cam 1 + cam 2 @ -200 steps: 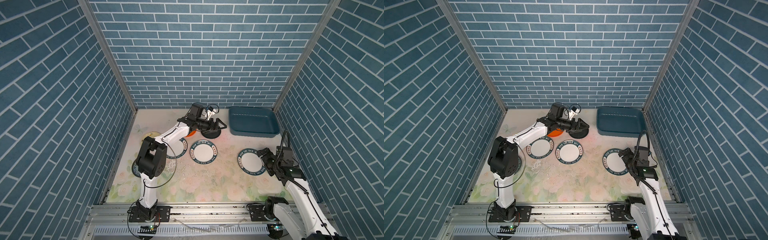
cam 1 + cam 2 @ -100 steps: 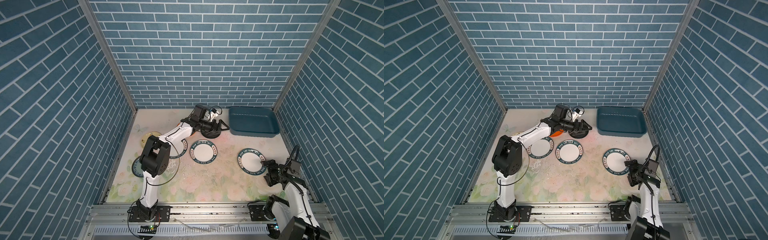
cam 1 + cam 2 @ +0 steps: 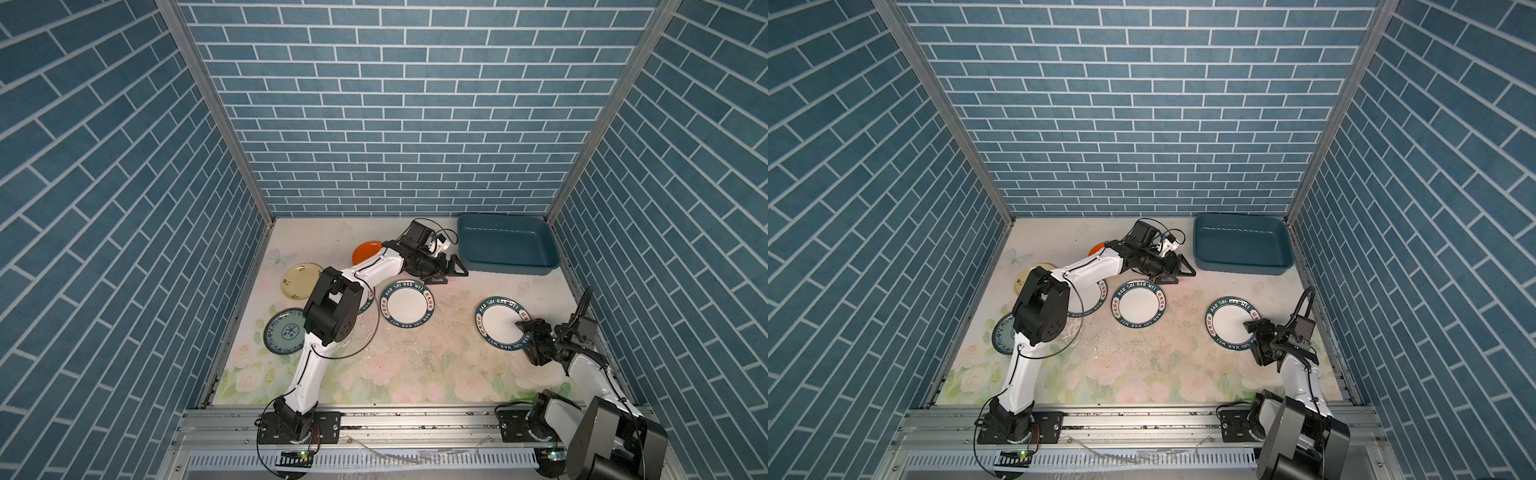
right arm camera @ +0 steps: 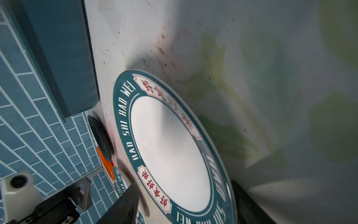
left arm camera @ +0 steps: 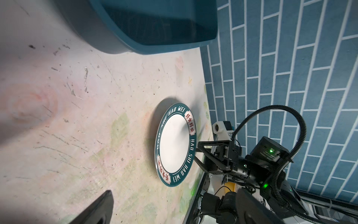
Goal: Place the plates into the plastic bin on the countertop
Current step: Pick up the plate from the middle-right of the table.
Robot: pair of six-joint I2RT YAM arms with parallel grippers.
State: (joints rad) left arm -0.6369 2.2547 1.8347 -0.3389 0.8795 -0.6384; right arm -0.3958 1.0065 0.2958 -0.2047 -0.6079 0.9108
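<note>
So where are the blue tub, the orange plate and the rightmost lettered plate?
plastic bin (image 3: 505,245): in a top view, bare inner floor.
orange plate (image 3: 365,251): in a top view, exposed face.
rightmost lettered plate (image 3: 496,322): in a top view, white centre.

I see a teal bin (image 3: 507,268), flowered cream countertop (image 3: 415,365), orange plate (image 3: 365,250), yellow plate (image 3: 300,280), blue-patterned plate (image 3: 284,332), and white plates (image 3: 407,305) with lettered teal rims.

Blue brick-patterned walls (image 3: 395,124), grey metal corner posts (image 3: 216,112), aluminium rail (image 3: 415,420) in front
</note>
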